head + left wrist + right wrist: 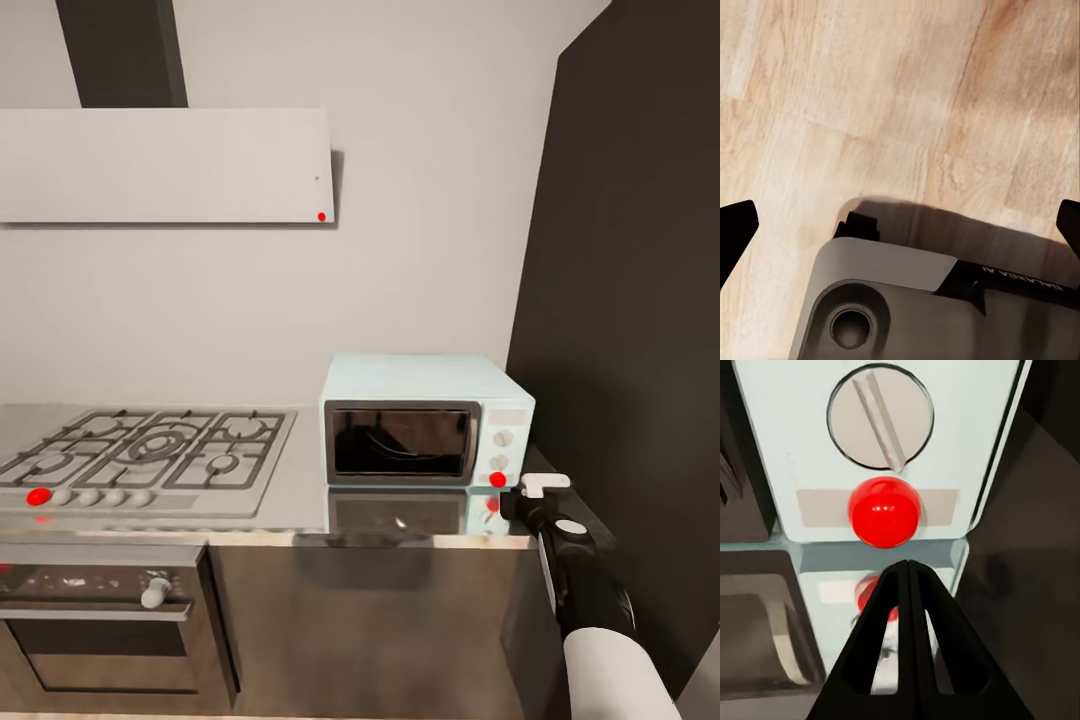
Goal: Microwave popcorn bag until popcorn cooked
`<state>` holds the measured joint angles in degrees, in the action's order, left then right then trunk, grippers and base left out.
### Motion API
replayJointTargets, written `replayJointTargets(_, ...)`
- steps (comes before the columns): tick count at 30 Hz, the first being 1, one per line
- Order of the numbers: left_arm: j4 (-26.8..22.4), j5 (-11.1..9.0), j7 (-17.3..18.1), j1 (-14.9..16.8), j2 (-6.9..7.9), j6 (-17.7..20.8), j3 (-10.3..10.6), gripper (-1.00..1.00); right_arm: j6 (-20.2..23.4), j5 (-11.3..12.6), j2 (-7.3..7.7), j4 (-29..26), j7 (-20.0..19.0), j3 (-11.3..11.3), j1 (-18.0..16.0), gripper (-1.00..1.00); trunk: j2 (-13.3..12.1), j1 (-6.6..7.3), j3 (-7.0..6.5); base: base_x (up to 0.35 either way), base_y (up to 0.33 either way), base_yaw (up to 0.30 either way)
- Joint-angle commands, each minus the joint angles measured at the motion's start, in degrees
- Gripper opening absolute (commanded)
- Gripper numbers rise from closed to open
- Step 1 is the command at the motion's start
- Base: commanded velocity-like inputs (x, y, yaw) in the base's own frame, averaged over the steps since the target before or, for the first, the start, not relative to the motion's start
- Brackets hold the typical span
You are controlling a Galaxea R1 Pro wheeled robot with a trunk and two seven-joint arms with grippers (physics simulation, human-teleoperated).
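Observation:
The pale mint-blue microwave [425,430] stands on the grey countertop [300,495] with its dark glass door closed. My right gripper [535,488] is just right of the microwave's lower right corner, at the round red light [497,480]. In the right wrist view the gripper [909,574] is shut with nothing in it. Its joined tips point at the red light [884,511], just short of it, below a white knob [880,416]. My left gripper [904,221] hangs open over the wooden floor [870,90]. The popcorn bag is out of view.
A gas hob [150,455] lies left of the microwave, with a dark built-in oven [100,620] under it and a white hood [165,165] above. A tall dark panel [630,300] closes off the right side. The robot's grey base [930,307] sits below the left gripper.

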<state>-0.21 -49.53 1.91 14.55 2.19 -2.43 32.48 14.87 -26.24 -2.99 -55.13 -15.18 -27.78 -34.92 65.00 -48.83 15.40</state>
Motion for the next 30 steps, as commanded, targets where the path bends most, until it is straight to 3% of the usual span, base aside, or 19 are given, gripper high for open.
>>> replayJointTargets(1, 0.0, -0.6, 0.2, 0.0, 0.01, -0.2, 0.5, 1.00, 0.1, -0.6, -0.05, 0.1, -0.5, -0.3, -0.1, -1.00, 0.0, -0.02, 0.08, 0.146, 0.001, 0.000)
replayJointTargets(26, 0.0, -0.6, 0.2, 0.0, 0.10, -0.2, 0.5, 1.00, 0.0, -0.7, 0.71, 3.6, -0.2, -0.6, -0.1, -1.00, 0.0, -0.02, 0.08, 0.143, 0.000, 0.000)
replayJointTargets(28, 0.0, -1.2, 0.1, 0.0, 0.10, -0.2, 0.1, 1.00, 0.0, -0.7, 0.71, 3.6, -0.3, -0.6, -0.1, -1.00, 0.0, -0.02, 0.08, -0.007, 0.000, 0.000)
replayJointTargets(30, 0.0, -3.6, 0.1, 0.0, 0.04, -0.3, -0.3, 1.00, 0.0, -0.8, 0.71, 3.6, -0.4, -0.6, -0.1, -1.00, 0.0, -0.02, 0.08, -0.230, 0.000, 0.000)
